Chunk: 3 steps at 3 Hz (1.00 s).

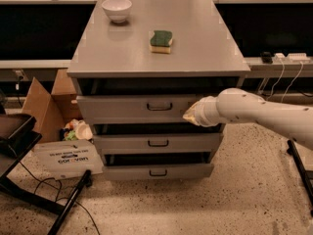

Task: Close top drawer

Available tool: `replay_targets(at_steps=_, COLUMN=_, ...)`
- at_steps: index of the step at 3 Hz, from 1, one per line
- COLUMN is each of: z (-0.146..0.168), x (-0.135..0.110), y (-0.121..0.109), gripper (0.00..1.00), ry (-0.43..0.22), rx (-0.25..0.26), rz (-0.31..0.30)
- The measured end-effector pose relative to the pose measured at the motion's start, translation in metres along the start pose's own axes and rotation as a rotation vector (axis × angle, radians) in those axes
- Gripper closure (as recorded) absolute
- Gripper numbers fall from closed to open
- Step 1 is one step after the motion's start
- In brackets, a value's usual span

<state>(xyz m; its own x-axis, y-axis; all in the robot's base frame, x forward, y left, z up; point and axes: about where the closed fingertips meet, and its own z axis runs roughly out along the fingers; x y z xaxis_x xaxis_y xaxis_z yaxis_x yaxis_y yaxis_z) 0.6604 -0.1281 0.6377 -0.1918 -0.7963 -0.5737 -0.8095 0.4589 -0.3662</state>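
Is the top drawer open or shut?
Still partly open: the top drawer's dark inside shows under the tabletop. The gripper is at its right end.

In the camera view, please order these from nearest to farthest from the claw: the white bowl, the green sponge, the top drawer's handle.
The claw is against the top drawer front, right of centre.
1. The handle: just left of the claw.
2. The green sponge: on the cabinet top, middle.
3. The white bowl: back left corner.
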Motion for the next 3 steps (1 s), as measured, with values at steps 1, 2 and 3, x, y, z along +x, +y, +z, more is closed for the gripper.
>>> replay_targets(at_steps=1, z=0.0000, x=0.0000, y=0.0000, gripper=0.73, ry=0.000, rx=0.000, rz=0.000)
replay_targets(at_steps=2, z=0.0000, x=0.0000, y=0.0000, gripper=0.50, ry=0.000, rx=0.000, rz=0.000)
replay_targets(at_steps=3, z=0.0001, x=0.0000, y=0.0001, gripper=0.19, ry=0.000, rx=0.000, rz=0.000)
